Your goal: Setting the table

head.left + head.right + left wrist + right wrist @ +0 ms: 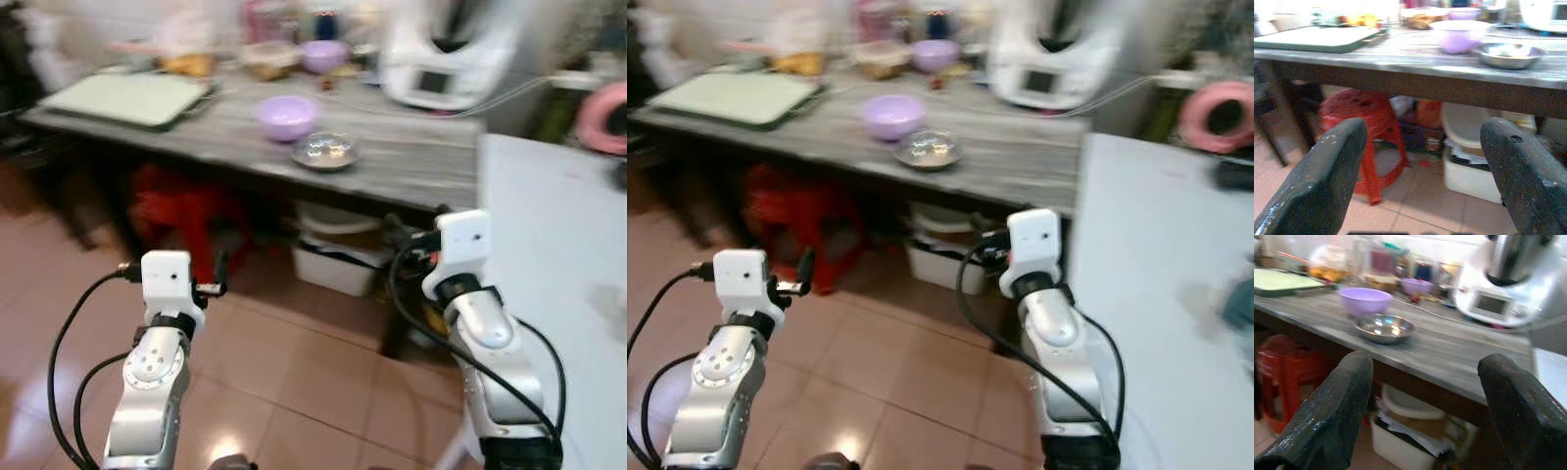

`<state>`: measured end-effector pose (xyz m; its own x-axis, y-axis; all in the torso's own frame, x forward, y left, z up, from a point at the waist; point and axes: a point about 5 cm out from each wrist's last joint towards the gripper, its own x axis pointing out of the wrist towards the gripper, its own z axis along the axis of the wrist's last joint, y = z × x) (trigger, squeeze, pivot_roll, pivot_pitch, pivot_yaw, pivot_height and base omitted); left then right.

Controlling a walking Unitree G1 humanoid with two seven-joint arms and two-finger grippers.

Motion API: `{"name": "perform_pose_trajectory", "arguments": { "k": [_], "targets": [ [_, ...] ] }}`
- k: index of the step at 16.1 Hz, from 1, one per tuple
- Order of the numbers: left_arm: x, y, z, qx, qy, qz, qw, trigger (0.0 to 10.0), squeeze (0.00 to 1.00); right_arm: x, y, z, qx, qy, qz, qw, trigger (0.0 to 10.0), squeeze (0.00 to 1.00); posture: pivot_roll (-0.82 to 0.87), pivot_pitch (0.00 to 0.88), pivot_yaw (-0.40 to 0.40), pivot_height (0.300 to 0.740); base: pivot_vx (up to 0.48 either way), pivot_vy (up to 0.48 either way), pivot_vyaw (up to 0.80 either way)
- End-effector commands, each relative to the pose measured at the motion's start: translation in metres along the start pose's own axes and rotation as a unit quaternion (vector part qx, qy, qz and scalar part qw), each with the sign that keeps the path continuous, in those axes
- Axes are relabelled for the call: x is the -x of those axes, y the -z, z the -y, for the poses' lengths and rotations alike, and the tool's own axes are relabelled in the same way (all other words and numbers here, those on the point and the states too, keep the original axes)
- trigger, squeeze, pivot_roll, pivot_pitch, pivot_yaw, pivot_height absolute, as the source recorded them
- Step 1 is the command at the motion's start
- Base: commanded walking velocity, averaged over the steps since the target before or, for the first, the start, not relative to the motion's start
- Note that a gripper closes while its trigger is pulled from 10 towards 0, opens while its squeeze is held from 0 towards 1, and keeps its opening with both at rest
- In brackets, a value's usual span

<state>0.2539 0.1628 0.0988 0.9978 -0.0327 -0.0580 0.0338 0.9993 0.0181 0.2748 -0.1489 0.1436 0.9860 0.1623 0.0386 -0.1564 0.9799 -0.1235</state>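
We hold the left claw (1420,171) and right claw (1422,406) wide open and empty before the counter (411,166) edge; at 12 o'clock sit two purple bowls (286,116) and one steel bowl (325,150).

Lilac bowl (286,117), silver dish (325,151), red stool (1364,134), grey-grained table (411,162).

Counts: two purple bowls (287,116) (324,54), one steel bowl (326,150), one green tray (125,98), one white kitchen machine (446,54). One red stool (1364,128) and one white bin (338,259) below. Blurry clutter at the back, probably several jars.
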Motion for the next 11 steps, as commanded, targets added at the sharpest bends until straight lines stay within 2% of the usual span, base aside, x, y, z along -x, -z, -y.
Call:
{"name": "perform_pose_trajectory", "arguments": {
  "k": [1,8,11],
  "targets": [
    [-0.0026,-0.0058,0.0050,0.004,0.015,0.012,1.000,10.0,0.00,-0.0001,-0.0006,0.0045,-0.001,0.008,-0.003,1.000,10.0,0.00,-0.01,0.016,0.001,0.740,0.000,0.000,-0.80],
    [-0.0034,-0.0060,0.0088,0.011,0.026,0.014,1.000,10.0,0.00,0.0024,0.0001,0.0066,-0.001,0.004,-0.009,1.000,10.0,0.00,-0.03,0.020,-0.001,0.740,0.000,0.000,-0.80],
    [-0.0037,-0.0061,0.0094,0.013,0.027,0.016,0.999,10.0,0.00,0.0020,-0.0009,0.0057,0.000,-0.003,-0.007,1.000,10.0,0.00,-0.03,0.021,-0.004,0.740,0.000,-0.305,-0.80]
  ]
}}
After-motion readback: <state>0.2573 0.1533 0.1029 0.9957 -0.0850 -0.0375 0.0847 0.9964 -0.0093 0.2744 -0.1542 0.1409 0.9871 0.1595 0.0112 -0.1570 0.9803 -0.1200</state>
